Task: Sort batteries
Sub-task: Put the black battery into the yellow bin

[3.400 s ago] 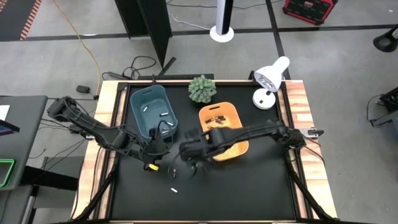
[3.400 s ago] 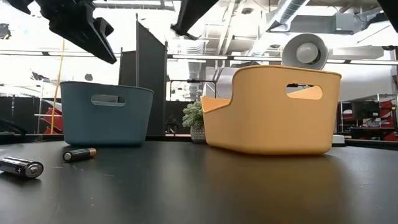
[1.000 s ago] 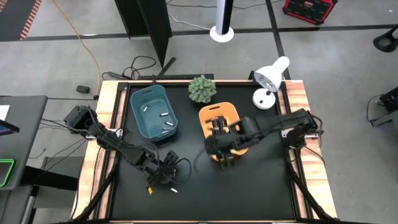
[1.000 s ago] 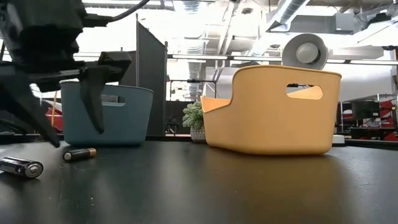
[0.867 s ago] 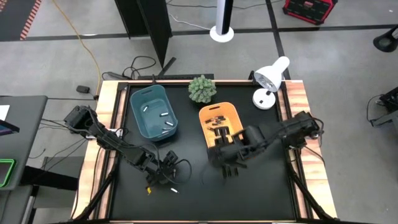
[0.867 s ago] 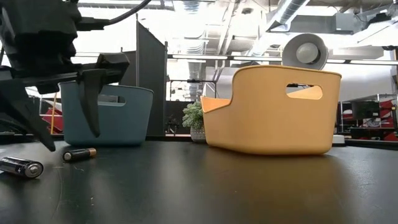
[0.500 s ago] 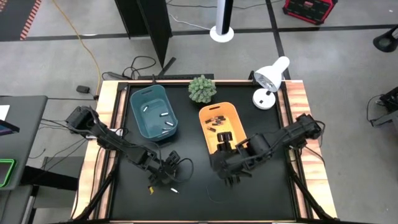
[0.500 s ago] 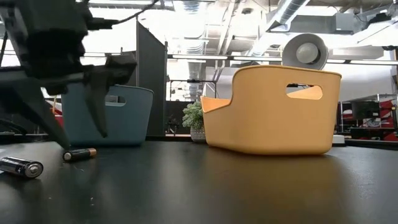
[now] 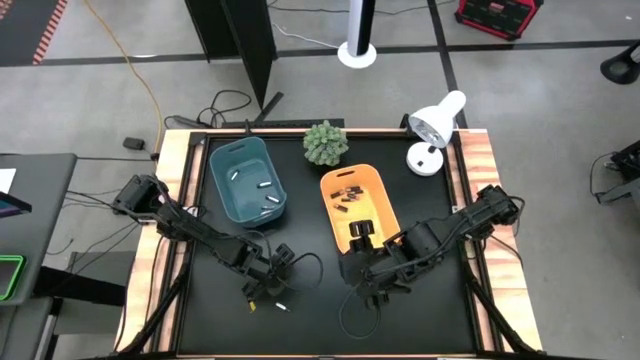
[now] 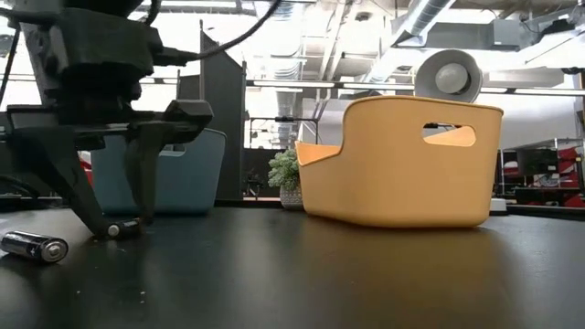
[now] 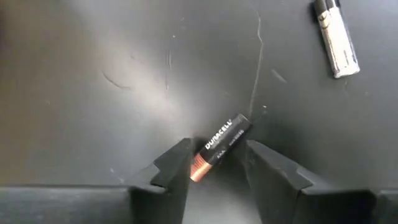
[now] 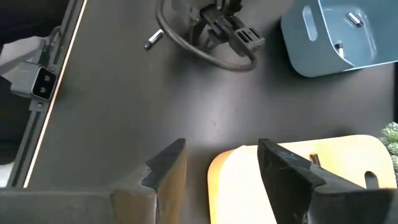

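A black battery with a copper end (image 11: pixel 219 148) lies flat on the black table, between the fingers of my open left gripper (image 11: pixel 217 147), which has come down at the table's near left (image 9: pixel 262 292). A silvery battery (image 11: pixel 336 38) lies flat nearby (image 10: pixel 35 247). My right gripper (image 12: pixel 221 152) hangs open with nothing between its fingers, above the near end of the orange bin (image 9: pixel 357 210), in which dark batteries lie. Pale batteries lie in the blue bin (image 9: pixel 247 180). My left gripper comes at the black battery slanting down from above, one finger on each side of it. One finger (image 11: pixel 181 163) stands right by the battery's copper end (image 11: pixel 198 169); I cannot tell whether it touches. The battery rests flat on the table (image 10: pixel 123 228).
A small potted plant (image 9: pixel 325 143) and a white desk lamp (image 9: pixel 435 125) stand at the table's far edge. The two bins sit side by side in the far half. Bare black tabletop (image 9: pixel 320 320) stretches along the near edge.
My left gripper has sunk to the table, moved a little toward the near edge, and narrowed its fingers around the black battery, which has stayed where it lay. My right gripper has moved from over the orange bin toward the table's near edge, still open.
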